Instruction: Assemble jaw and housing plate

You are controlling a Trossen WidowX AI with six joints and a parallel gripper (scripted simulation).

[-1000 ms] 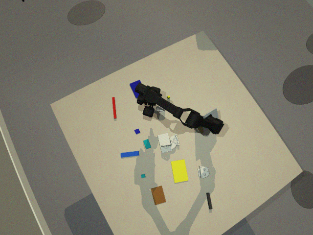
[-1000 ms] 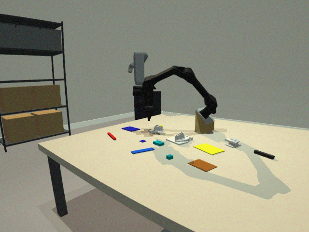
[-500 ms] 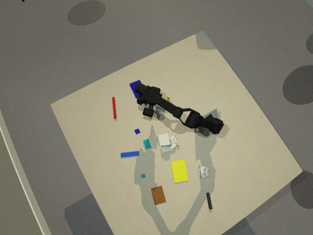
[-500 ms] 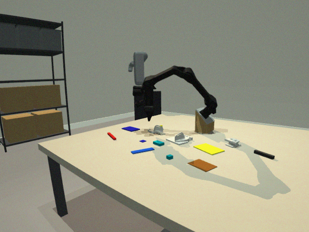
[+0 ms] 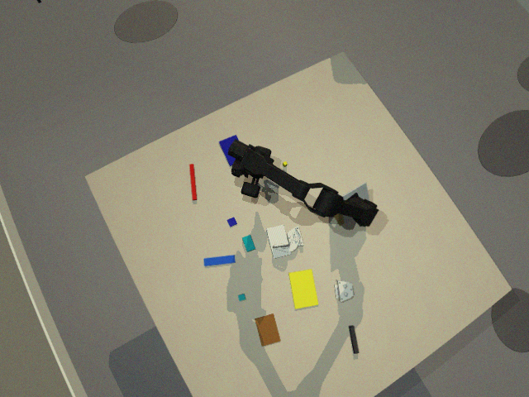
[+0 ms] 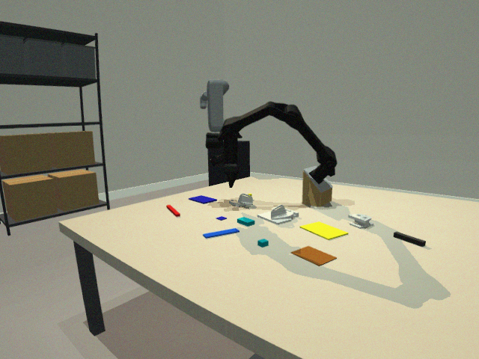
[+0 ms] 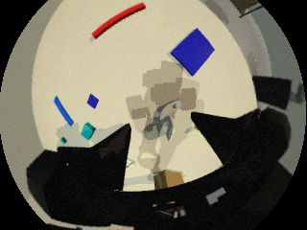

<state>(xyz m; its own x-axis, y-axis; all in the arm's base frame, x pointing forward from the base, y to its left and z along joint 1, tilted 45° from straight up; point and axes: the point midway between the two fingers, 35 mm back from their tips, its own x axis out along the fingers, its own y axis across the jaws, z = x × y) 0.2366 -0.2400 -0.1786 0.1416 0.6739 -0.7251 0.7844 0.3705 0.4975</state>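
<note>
My gripper (image 6: 231, 185) (image 7: 161, 121) is open and empty, pointing down high above the table. Below it, in its shadow, a loose grey-white jaw (image 5: 270, 186) (image 6: 245, 200) (image 7: 165, 126) lies on the table; it appears between the fingertips in the wrist view, well beneath them. The white base (image 5: 280, 252) (image 6: 277, 221) stands near the middle with a curved white jaw part on it; its pins are too small to make out. A small white part with a flat top, apparently the housing plate (image 5: 345, 290) (image 6: 361, 218), stands apart beyond the yellow sheet.
A dark blue sheet (image 5: 226, 145) (image 6: 202, 199) (image 7: 193, 52) and a red bar (image 5: 193, 182) (image 6: 173, 210) (image 7: 117, 20) lie near the gripper. Teal blocks, a blue bar (image 5: 219, 260), a yellow sheet (image 5: 303, 289), a brown sheet (image 5: 268, 329) and a black bar (image 5: 354, 339) lie around the base.
</note>
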